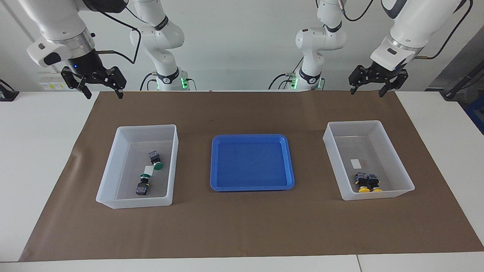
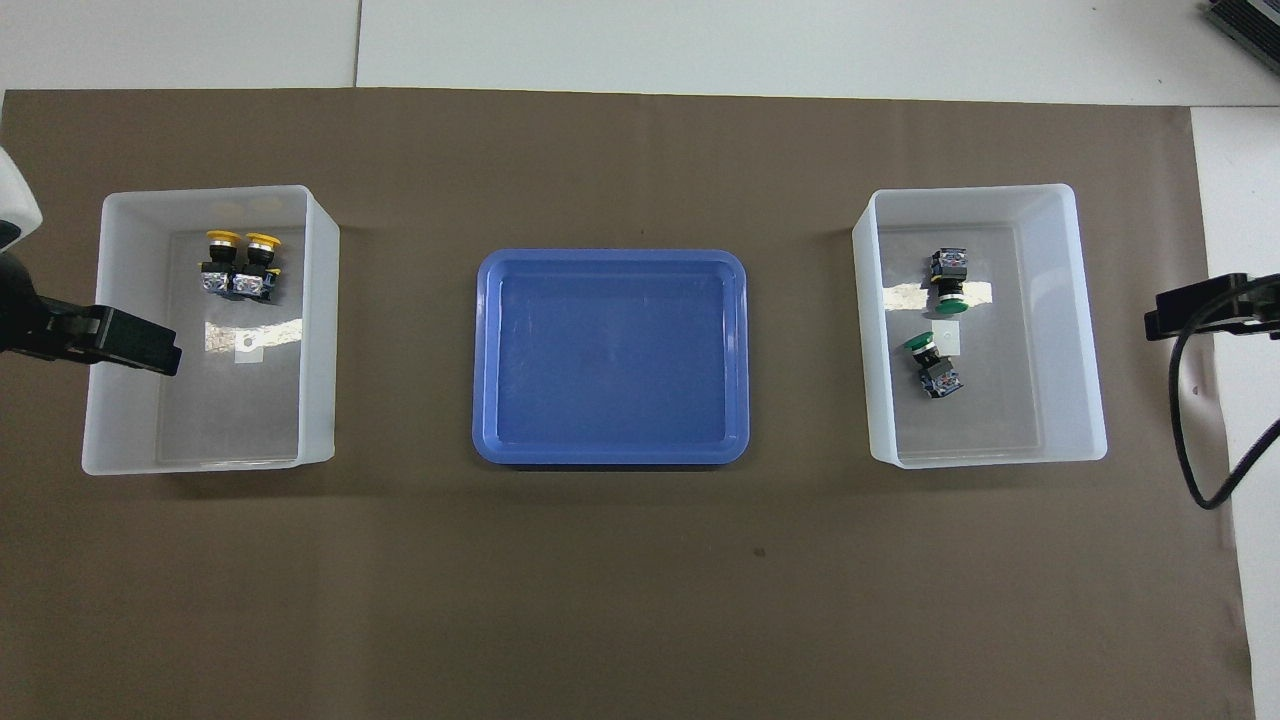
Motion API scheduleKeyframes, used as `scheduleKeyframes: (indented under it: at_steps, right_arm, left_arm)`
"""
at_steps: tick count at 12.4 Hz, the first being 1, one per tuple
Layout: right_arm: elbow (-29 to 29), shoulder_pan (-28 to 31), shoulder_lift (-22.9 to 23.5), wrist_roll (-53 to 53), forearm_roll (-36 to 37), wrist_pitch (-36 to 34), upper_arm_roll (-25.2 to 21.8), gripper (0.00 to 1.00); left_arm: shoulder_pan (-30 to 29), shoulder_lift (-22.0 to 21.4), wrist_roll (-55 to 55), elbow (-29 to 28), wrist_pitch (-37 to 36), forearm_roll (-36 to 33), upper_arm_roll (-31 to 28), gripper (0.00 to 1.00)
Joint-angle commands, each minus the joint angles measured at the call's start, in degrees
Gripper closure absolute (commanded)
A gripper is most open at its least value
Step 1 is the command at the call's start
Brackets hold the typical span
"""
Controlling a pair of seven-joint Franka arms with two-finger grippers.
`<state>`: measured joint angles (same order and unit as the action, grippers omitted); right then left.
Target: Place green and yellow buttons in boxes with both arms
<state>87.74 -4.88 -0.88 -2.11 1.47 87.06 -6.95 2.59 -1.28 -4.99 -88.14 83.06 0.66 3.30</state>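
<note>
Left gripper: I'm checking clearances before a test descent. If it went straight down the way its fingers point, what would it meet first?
Probably the brown mat, near its edge closest to the robots. The left gripper hangs open, short of the box holding the yellow buttons. Depth is uncertain.

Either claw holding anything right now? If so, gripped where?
Nothing is held. The left claw and right claw both hang open near the robots' end of the table. All four buttons lie in the boxes.
</note>
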Motion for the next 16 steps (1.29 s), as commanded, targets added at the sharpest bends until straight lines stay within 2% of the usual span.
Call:
scheduleKeyframes:
  at_steps: [1, 8, 13, 16]
  right_arm:
    - [1.4, 0.6, -0.9, -1.1, 1.2, 0.4, 0.7, 0.00]
    - [4.0, 3.1, -2.5, -1.2, 0.3, 0.0, 1.5, 0.00]
    - [1.1, 2.6, 0.3, -0.2, 0.3, -1.4, 1.7, 0.00]
    - [3.0, 2.2, -0.4, 1.6, -1.1, 0.4, 1.8, 0.00]
  left_arm:
    - [-0.2, -1.2, 0.6, -1.2, -0.4, 0.4, 0.1, 0.00]
    - [-0.2, -1.2, 0.6, -1.2, -0.4, 0.3, 0.1, 0.00]
    - [-0.2, -1.2, 0.6, -1.2, -0.4, 0.3, 0.1, 0.00]
    - [-0.2, -1.2, 0.6, -1.2, -0.4, 0.3, 0.0, 0.00]
